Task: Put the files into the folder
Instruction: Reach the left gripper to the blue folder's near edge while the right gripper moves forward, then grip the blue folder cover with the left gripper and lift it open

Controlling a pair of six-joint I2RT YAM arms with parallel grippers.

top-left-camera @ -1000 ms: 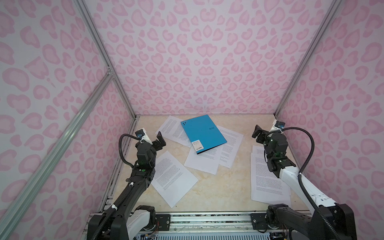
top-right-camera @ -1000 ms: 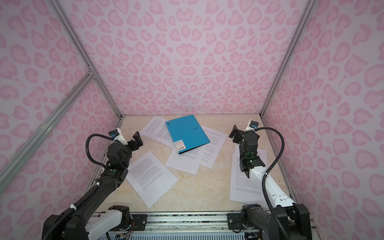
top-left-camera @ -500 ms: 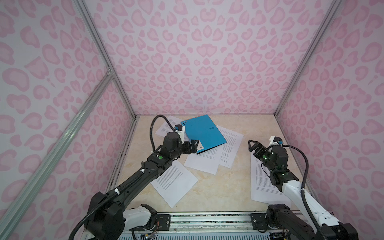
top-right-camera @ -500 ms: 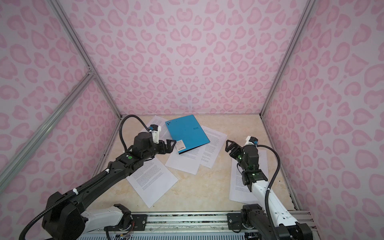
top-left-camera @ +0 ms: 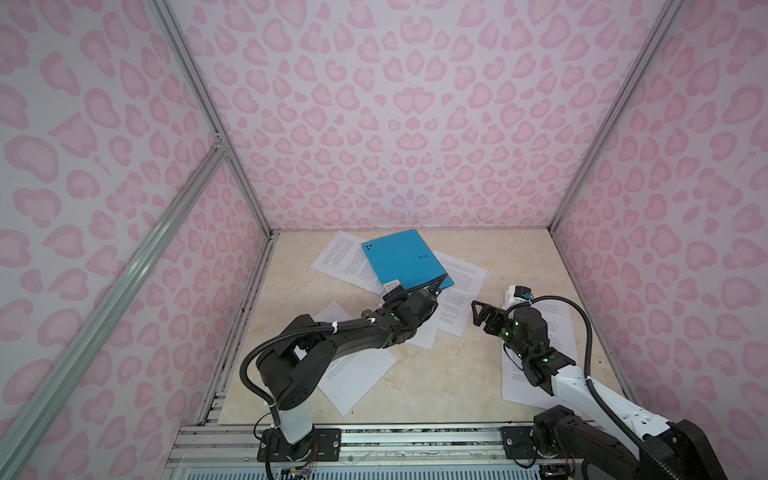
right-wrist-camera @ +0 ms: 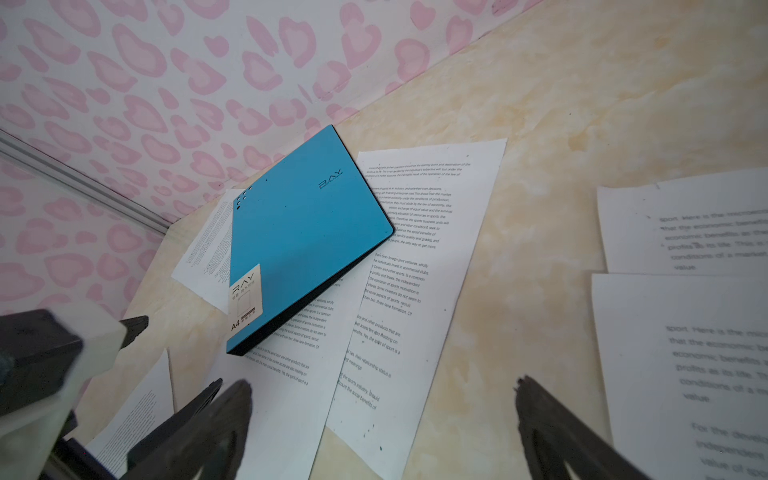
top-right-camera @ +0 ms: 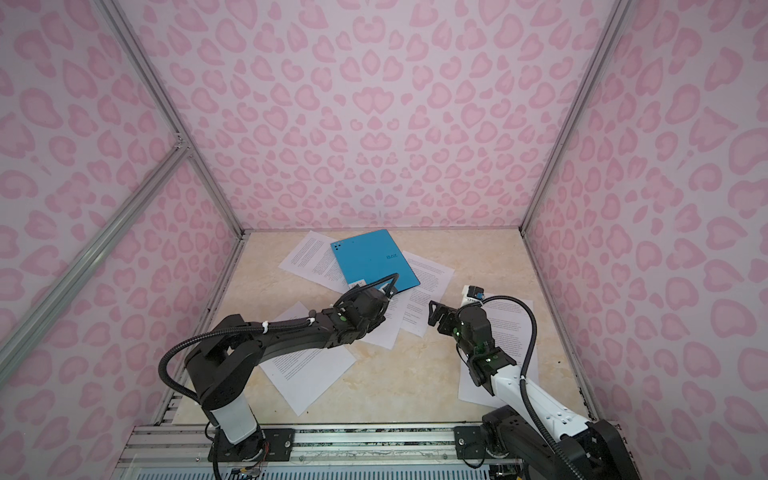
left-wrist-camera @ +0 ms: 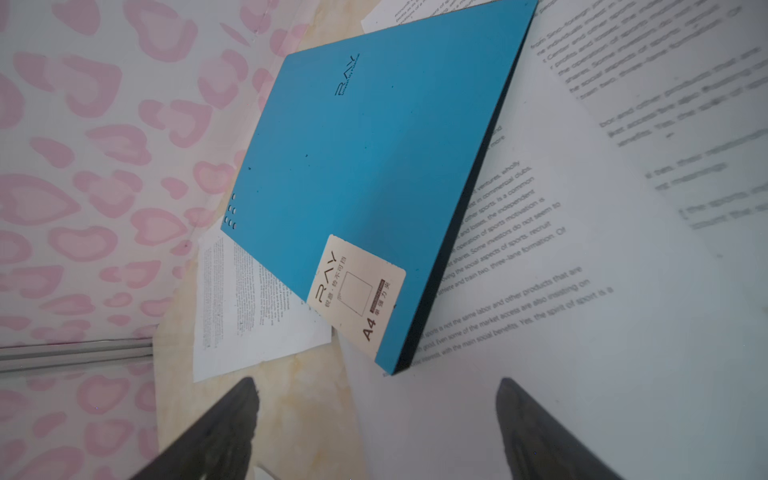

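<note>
Hovering with its jaws spread and empty, the left pincer (left-wrist-camera: 376, 399) sat just short of the blue RAY folder (left-wrist-camera: 365, 166), whose labelled corner (left-wrist-camera: 357, 286) lay directly ahead, not yet touched. The folder rested closed on overlapping files (left-wrist-camera: 540, 332) on the counter (left-wrist-camera: 303, 395). The right pincer (right-wrist-camera: 382, 386), equally wide and empty, hung near, with the folder ahead of it and 2 sheets (right-wrist-camera: 685, 332) beside it. Opening well probably meant catching only the top cover at that corner, low and slow, without dragging paper beneath.
</note>
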